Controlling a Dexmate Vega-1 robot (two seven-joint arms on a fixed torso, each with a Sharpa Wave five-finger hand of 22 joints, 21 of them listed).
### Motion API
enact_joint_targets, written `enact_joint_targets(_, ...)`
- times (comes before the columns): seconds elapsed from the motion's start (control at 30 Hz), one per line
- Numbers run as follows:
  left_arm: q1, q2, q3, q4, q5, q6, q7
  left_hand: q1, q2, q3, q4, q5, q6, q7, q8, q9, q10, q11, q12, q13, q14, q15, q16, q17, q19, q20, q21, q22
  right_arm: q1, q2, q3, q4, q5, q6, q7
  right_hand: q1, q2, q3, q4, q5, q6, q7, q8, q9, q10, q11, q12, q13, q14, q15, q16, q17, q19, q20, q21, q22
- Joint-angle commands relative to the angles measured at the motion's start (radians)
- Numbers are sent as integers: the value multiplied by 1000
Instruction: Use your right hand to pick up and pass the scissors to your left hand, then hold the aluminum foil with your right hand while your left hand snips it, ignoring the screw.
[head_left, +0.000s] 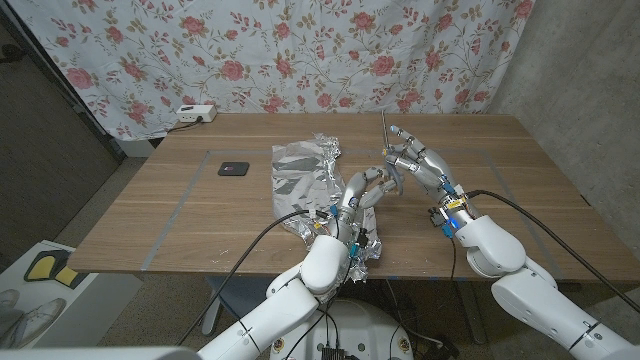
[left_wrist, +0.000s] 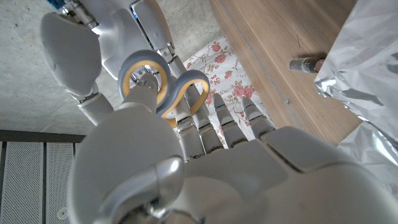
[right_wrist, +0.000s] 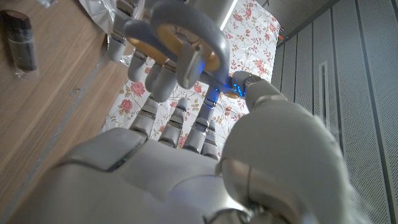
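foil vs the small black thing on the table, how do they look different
The aluminum foil is silver, shiny and crumpled; the black object is dark, matte and smooth-edged. The foil is a big irregular sheet running from mid-table to the near edge; the black object is a small compact rectangle. The left hand hangs over the foil's edge; the black object sits apart with no hand near it. Both lie on the wooden table.

The grey-and-yellow-handled scissors (left_wrist: 163, 87) show just their loops in the left wrist view; the blades are hidden behind fingers. The crumpled sheet of aluminum foil (head_left: 305, 168) lies partly hidden under the left hand (head_left: 362, 193). Whose fingers grip the loops cannot be told.
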Motion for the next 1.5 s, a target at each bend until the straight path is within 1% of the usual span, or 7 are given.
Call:
enact_joint_targets(0.03,7,-29,-5,15,6,-3,43,39,-2,-7,2,-2,15,-6,23,24,36,-26,37,38,30,-6,28,25,24,-5,10,5,14,1,-18,5,-4,-15,7,-6,7,8,-1,5,2,-9,3,2,7,-12,5,-2,-4,-96,2,2,-8,5,0,3)
enact_joint_targets(0.3,13,-57,-4,27,25,-8,91,84,-34,-60,12,-27,45,-29,114,121,39,-33,150,171,81,-24,113,111,61,-3,19,10,23,-5,-31,6,2,-13,26,-7,7,8,-1,4,2,-9,2,2,7,-11,3,-3,-6,-96,4,2,-13,4,1,3)
enact_joint_targets(0.5,16,-77,1,41,38,-25,120,109,-39,-90,19,-36,39,-22,180,202,23,-32,220,267,99,-31,173,175,75,-7,22,14,26,-9,-39,4,4,-17,33,-6,8,8,-1,3,1,-10,2,2,4,-11,2,-3,-7,-96,5,2,-16,4,3,3)
enact_joint_targets(0.67,31,-100,0,54,49,-43,162,130,-42,-119,23,-40,30,-26,261,296,20,-33,289,362,128,-40,232,224,96,-8,29,19,24,-13,-36,5,14,-15,37,-7,8,8,-1,3,1,-9,2,2,4,-11,2,-2,-8,-96,7,2,-18,3,4,3)
enact_joint_targets(0.77,38,-111,1,61,48,-54,176,150,-37,-137,23,-41,31,-20,339,375,30,-34,326,409,137,-50,262,245,102,-10,32,23,21,-19,-32,2,21,-21,36,-8,7,8,-1,3,1,-9,2,2,2,-5,1,-3,-8,-95,7,2,-19,3,5,4)
enact_joint_targets(1.23,53,-123,-1,66,23,-67,174,158,-15,-137,31,-49,27,-11,369,377,42,-29,322,390,142,-57,257,241,103,-1,33,26,20,-36,-20,-4,44,-48,37,-30,-2,-14,8,-11,-23,-1,-5,2,-63,13,-26,-5,-33,-74,9,6,-24,4,9,4)
enact_joint_targets(1.5,54,-123,-7,72,3,-79,164,158,-1,-128,35,-57,20,-1,376,367,39,-27,320,386,135,-50,230,226,97,6,32,27,20,-45,-16,-9,48,-63,36,-128,-54,-104,34,-140,-28,9,0,2,-128,47,-50,-16,-69,-39,14,10,-37,6,11,6)
